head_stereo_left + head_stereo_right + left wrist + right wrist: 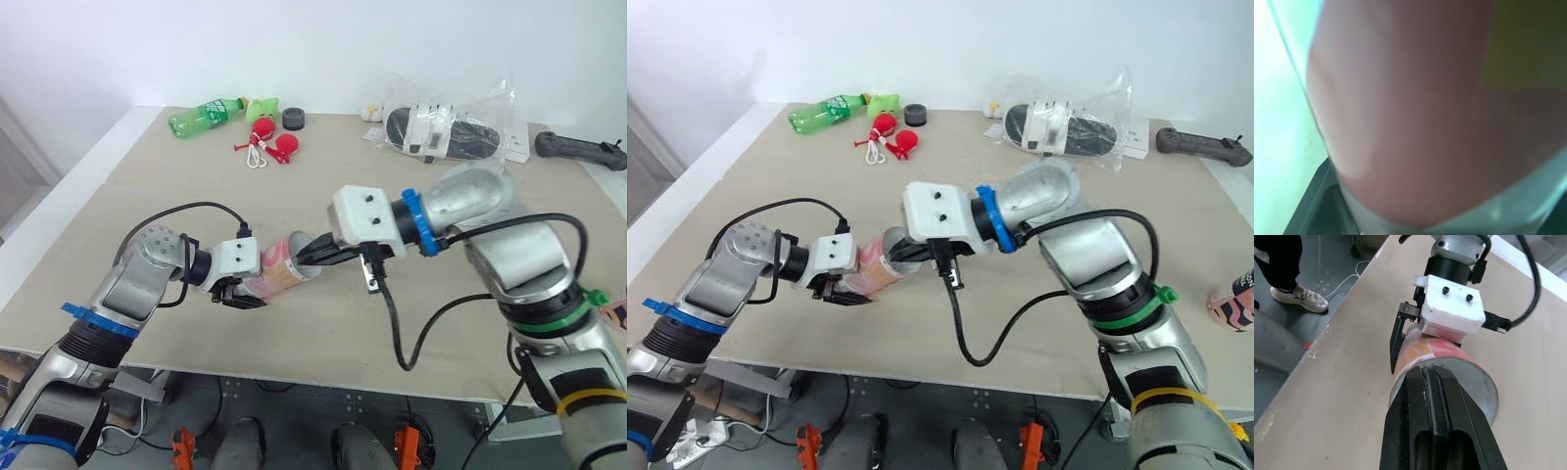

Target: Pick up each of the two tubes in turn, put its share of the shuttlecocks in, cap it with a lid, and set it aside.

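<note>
The tube is a pink-and-orange printed cylinder with a pale rim. It sits tilted just left of centre in the left eye view, over the table near its front edge, with its open mouth facing right. The left end effector is clenched on the end away from the mouth, a black finger on either side of the tube. That arm comes in from the lower left, elbow bent. The right end effector has its two fingers pressed together, tips at the tube's mouth, and its forearm stretches across from the right. A green bottle lies at the upper left.
</note>
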`<state>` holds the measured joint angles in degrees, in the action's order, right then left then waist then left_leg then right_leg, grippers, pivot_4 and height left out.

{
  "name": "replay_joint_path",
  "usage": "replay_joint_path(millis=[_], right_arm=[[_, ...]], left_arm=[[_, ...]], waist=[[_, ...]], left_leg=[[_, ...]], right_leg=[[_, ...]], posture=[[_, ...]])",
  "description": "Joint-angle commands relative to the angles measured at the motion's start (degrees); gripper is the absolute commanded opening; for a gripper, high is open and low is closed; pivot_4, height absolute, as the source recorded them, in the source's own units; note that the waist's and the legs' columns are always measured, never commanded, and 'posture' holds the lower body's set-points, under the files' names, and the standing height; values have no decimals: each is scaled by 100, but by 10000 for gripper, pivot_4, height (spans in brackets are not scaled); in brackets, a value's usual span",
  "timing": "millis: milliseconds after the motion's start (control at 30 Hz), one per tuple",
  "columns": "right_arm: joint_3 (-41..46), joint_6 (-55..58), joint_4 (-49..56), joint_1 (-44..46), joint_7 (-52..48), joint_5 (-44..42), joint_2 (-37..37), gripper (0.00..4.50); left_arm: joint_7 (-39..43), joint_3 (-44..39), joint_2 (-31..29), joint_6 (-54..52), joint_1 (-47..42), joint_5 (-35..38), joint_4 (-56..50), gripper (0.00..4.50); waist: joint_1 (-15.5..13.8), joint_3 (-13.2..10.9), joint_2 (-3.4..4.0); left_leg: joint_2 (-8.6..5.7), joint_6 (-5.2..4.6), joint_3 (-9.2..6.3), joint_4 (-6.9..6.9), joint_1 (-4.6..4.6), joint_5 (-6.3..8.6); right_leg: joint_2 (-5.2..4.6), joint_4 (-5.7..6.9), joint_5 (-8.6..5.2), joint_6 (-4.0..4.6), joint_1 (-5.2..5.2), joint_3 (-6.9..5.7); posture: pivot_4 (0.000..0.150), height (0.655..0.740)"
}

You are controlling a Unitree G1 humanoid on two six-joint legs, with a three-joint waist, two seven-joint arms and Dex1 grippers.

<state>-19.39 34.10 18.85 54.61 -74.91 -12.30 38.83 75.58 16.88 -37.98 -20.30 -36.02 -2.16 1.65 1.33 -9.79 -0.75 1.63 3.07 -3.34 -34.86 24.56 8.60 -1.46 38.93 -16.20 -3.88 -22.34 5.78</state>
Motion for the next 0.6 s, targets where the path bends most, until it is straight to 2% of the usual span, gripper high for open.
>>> replay_joint_path(millis=[33, 67, 267, 367, 467, 600], right_arm=[[330, -31, -61, 145, -91, -173, 216, 642], [376, -35, -87, 154, -114, -209, 293, 642], [740, -602, -571, -303, -931, -63, 1927, 642], [861, -1144, -1111, -645, -1381, 155, 2783, 10359], [887, -1797, -1801, -927, -1693, 431, 3423, 23990], [709, -2446, -2563, -1118, -1759, 671, 3865, 44135]], left_arm=[[-44, 335, 234, 32, 94, 26, 114, 28707], [-68, 319, 260, 45, 88, 33, 113, 28707], [-361, 21, 563, 133, 95, 271, 21, 28707], [-573, -189, 786, 124, 147, 484, -125, 28707], [-747, -298, 968, 150, 223, 648, -207, 28707], [-1063, -343, 1310, 119, 275, 895, -316, 28707]], waist=[[-3, 0, 0], [-12, 0, 0], [-95, -2, 3], [-131, -5, 1], [-121, -11, -3], [-70, -15, 2]], left_leg=[[0, 0, 3, 0, 0, 0], [0, -1, 5, 0, 1, -1], [-1, -4, 34, -12, 39, -8], [-2, -4, 58, -13, 78, -8], [-6, -8, 74, -11, 97, -1], [1, -18, 76, 9, 99, 7]], right_leg=[[-2, 0, 0, 0, 0, 0], [-4, 0, 0, -1, 2, -1], [-32, -35, -25, -23, -2, -19], [-45, -73, 2, -46, 13, -16], [-52, -82, 14, -44, -6, -6], [-44, -81, 6, -31, -22, -7]], posture=[[1500, 7400], [1500, 7400], [1500, 7400], [1500, 7400], [1500, 7400], [1500, 7400]])
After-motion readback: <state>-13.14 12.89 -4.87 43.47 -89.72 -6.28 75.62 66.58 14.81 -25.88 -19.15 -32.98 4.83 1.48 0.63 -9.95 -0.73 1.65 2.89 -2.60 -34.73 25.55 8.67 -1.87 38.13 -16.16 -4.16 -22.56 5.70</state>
